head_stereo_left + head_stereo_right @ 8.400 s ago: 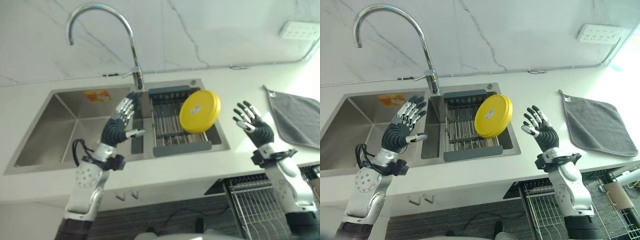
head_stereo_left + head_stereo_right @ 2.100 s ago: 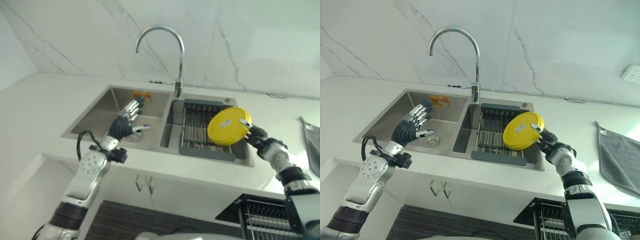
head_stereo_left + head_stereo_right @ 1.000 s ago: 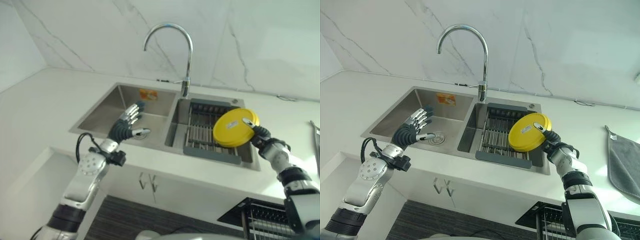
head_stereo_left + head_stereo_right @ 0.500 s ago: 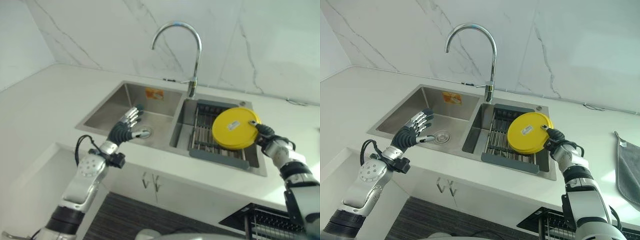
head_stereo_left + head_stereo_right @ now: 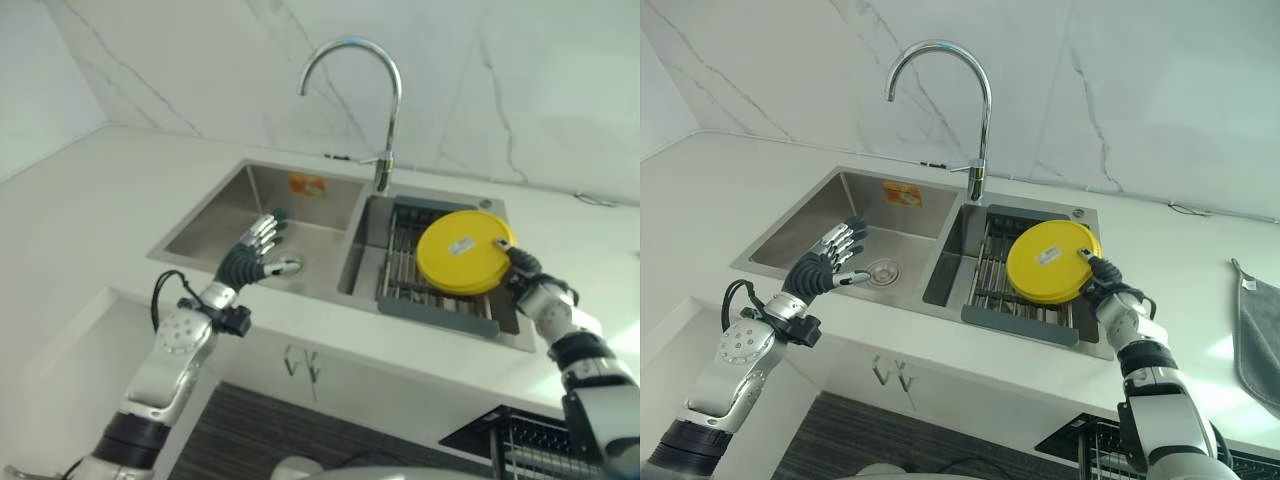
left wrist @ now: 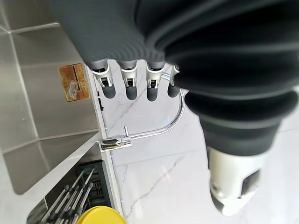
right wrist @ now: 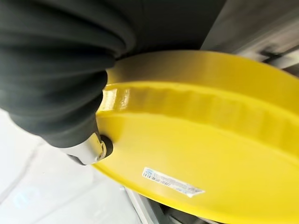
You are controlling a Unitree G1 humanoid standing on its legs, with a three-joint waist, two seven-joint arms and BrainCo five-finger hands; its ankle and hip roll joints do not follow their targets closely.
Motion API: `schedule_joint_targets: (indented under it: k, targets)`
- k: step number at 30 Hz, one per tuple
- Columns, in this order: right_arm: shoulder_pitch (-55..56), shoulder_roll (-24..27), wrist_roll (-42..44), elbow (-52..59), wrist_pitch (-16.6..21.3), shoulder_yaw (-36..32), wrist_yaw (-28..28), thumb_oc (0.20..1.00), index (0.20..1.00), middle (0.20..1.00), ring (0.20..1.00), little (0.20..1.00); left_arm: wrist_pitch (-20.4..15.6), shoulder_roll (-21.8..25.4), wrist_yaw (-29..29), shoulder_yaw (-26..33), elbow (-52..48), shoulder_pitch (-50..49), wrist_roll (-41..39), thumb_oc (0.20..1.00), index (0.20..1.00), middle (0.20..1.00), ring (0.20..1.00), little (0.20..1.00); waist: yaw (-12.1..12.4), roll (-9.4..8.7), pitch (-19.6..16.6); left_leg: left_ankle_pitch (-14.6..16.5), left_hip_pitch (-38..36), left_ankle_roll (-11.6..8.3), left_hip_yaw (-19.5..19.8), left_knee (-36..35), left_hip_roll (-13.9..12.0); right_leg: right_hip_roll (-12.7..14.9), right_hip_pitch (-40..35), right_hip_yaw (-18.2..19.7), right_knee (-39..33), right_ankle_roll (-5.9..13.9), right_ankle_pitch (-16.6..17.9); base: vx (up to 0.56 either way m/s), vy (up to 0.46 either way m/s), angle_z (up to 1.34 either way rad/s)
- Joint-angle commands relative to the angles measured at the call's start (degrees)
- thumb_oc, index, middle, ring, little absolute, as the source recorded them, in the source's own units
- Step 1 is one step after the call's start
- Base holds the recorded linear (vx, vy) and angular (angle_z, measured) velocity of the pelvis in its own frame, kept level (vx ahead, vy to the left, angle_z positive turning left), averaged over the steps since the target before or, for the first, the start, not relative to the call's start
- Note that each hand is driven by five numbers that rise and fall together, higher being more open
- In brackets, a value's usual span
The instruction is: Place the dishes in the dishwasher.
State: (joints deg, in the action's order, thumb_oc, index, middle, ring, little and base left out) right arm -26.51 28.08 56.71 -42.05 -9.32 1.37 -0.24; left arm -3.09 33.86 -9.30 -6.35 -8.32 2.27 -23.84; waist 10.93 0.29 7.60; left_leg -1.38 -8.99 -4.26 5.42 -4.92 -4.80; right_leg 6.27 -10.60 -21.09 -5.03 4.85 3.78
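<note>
The right hand (image 5: 1108,283) grips one round yellow plastic plate (image 5: 1051,262) at its right edge, thumb across the plate's face and fingers hidden behind it, so the plate stands tilted on edge above the dark-framed wire drying rack (image 5: 1018,292) in the right basin of the double stainless-steel sink (image 5: 847,208). Beside it the left basin lies bare, and one curved chrome tap (image 5: 960,100) rises behind the divider. The left hand (image 5: 823,265) hovers over the left basin's front edge, well apart from the plate, fingers straight and spread, above the white desk (image 5: 700,210).
</note>
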Motion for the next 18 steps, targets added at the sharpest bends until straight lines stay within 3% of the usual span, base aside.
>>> schedule_joint_targets:
  k: [1,7,9,14,15,18]
  targets:
    - [-2.25,-1.86,9.55,4.95,4.26,-1.99,3.65,0.200,0.200,0.200,0.200,0.200,-5.96,0.77,-0.67,2.30,-0.91,1.28,-2.88,1.000,1.000,1.000,1.000,1.000,-0.42,-0.86,-0.55,3.57,-0.75,-0.02,-7.94,-0.08,-0.66,2.48,-2.77,3.64,1.33,2.58,-5.80,-0.09,-0.075,-0.03]
    - [5.63,-5.87,13.39,18.57,5.66,-4.43,5.96,0.200,0.200,0.200,0.200,0.200,-7.56,-1.37,-1.14,4.07,-1.81,-1.21,-3.16,1.000,1.000,1.000,1.000,1.000,-2.63,-0.80,-1.03,3.44,-1.18,-0.25,-9.56,-0.08,-1.82,1.13,-1.71,5.16,0.77,1.81,-5.52,-0.12,-0.120,-0.11]
    - [10.33,-7.79,13.23,28.89,5.83,-5.08,5.54,0.200,0.200,0.200,0.200,0.200,-9.04,-2.75,-0.73,6.12,-2.70,-3.63,-2.59,1.000,1.000,1.000,1.000,1.000,-4.25,-0.62,-0.98,2.63,-1.34,-0.73,-10.85,-0.08,-3.11,0.22,-1.12,6.69,0.21,1.26,-5.30,-0.12,-0.180,-0.17]
    - [15.20,-9.06,14.97,38.85,6.57,-8.05,5.30,0.200,0.200,0.200,0.200,0.200,-11.11,-5.80,-2.06,8.04,-3.62,-5.59,-3.94,1.000,1.000,1.000,1.000,1.000,-6.50,-0.61,-0.31,1.54,-0.28,-1.36,-11.19,0.75,-3.37,-0.50,0.22,9.17,0.03,0.82,-4.96,-0.15,-0.028,-0.18]
    - [15.27,-8.85,15.43,39.50,6.60,-8.63,5.16,0.200,0.200,0.200,0.200,0.200,-11.80,-6.25,-2.62,8.19,-3.56,-5.76,-3.87,1.000,1.000,1.000,1.000,1.000,-6.70,-0.86,-0.01,2.30,0.00,-1.46,-10.78,2.52,-3.07,-0.34,0.42,9.50,0.03,0.70,-4.86,-0.20,0.073,-0.09]
    - [15.18,-8.76,16.81,41.20,6.55,-9.67,5.62,0.200,0.200,0.200,0.200,0.200,-13.71,-7.64,-2.12,7.93,-3.98,-6.23,-2.43,1.000,1.000,1.000,1.000,1.000,-6.99,-2.99,1.13,6.28,4.67,-0.74,-8.16,17.57,0.19,1.45,1.86,10.67,0.28,0.17,-3.11,-0.22,0.145,-0.18]
